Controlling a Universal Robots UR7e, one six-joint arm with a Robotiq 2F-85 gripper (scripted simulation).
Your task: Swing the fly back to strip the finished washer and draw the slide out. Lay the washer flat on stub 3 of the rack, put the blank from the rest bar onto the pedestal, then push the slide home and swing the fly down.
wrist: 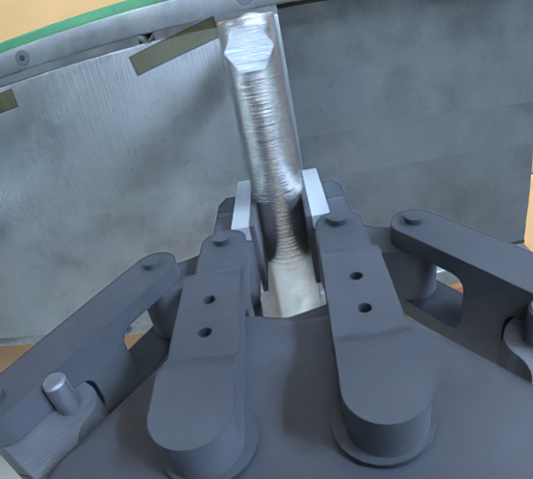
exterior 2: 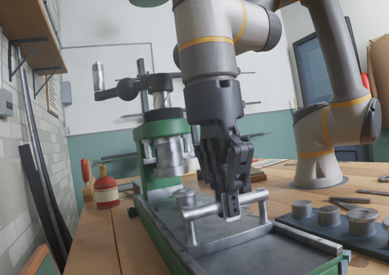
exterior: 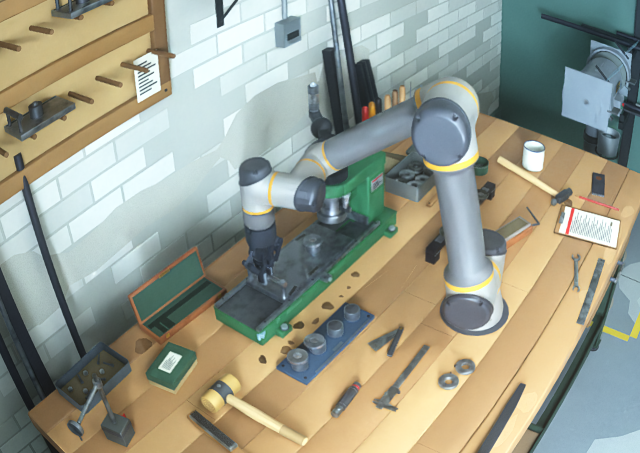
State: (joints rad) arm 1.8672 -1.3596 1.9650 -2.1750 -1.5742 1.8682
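Note:
The slide's steel handle bar (exterior 2: 224, 204) (wrist: 266, 145) is held in my closed gripper (exterior 2: 231, 211) (exterior: 264, 278) (wrist: 278, 224), gripped near the bar's middle. The bar stands on two short posts at the front end of the grey slide plate (exterior 2: 226, 231) (exterior: 300, 260), which lies in the green press bed (exterior: 305, 272). A round pedestal with a flat piece on top (exterior: 312, 242) (exterior 2: 184, 194) stands on the slide in front of the press ram (exterior 2: 168, 154). The fly handle (exterior 2: 125, 88) (exterior: 316, 112) is up at the top of the press. The blue rack (exterior: 325, 342) with its stubs (exterior 2: 361, 220) sits beside the bed.
The green bed's front end rail (exterior 2: 306, 239) lies close ahead of the handle. A yellow mallet (exterior: 243, 404), an open green case (exterior: 173, 296), loose tools (exterior: 400, 373) and two washers (exterior: 455, 373) lie around on the wooden bench. My arm's base (exterior: 473, 303) stands right of the press.

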